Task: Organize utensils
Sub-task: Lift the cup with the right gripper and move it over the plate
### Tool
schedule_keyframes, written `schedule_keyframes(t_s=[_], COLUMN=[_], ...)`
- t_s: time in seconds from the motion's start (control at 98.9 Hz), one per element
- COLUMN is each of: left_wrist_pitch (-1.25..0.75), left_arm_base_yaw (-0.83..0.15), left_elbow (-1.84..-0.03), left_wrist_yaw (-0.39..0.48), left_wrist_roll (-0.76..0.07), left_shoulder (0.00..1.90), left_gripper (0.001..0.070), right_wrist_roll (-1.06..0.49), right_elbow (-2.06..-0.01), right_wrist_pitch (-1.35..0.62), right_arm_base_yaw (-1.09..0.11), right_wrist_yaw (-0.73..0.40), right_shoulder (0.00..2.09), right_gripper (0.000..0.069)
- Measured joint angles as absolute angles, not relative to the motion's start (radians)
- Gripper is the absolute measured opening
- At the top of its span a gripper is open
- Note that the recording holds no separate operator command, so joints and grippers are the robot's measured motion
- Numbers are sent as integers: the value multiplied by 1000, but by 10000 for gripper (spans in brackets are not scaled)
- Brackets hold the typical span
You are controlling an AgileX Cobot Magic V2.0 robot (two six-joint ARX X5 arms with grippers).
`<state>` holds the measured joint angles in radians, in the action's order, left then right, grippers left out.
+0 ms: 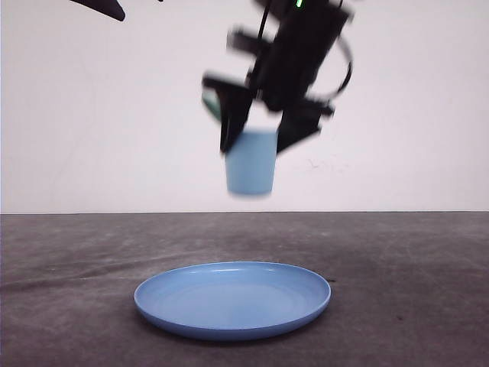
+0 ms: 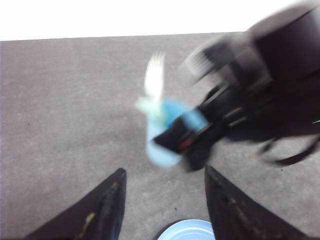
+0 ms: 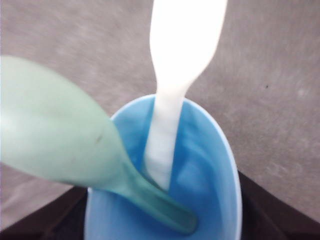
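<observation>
My right pincer (image 1: 258, 134) grips the cup (image 1: 250, 162) in the air above the plate (image 1: 233, 299). The fork (image 3: 175, 75) and spoon (image 3: 65, 137) stand inside the cup, heads out. My left pincer (image 2: 165, 200) hangs wide, holding nothing.

Right end effector (image 1: 256, 126) raised, clamped; left end effector (image 2: 165, 200) spread wide.

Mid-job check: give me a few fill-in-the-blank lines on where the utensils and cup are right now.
1. The right tool holds the light blue ____ in the air.
2. The white fork and the green ____ stand inside it.
3. The blue plate lies on the ____.
4. The left tool is ____.

Missing words: cup; spoon; table; open
</observation>
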<state>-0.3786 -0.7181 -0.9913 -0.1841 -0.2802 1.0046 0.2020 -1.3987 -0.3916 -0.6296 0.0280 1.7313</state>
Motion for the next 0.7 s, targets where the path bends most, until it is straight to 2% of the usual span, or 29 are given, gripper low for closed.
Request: schedule_keyframes(t_s=[0.222, 0.516, 0.697], left_wrist_pitch=[-382, -383, -383], left_arm_base_yaw=[-718, -718, -719], left_elbow=[-991, -991, -991], left_wrist_yaw=[-184, -184, -184], left_wrist_roll=[-275, -255, -251], left_shoulder=[1005, 1005, 1005], left_gripper=[297, 297, 297], right_wrist_roll=[165, 153, 153], right_elbow=[-1401, -1404, -1337], right_wrist_pitch=[-589, -710, -651], right_arm_base_yaw=[-679, -773, -837], right_wrist_yaw=[103, 104, 43], right_shoulder=[1586, 1501, 1504], right_gripper=[400, 400, 400])
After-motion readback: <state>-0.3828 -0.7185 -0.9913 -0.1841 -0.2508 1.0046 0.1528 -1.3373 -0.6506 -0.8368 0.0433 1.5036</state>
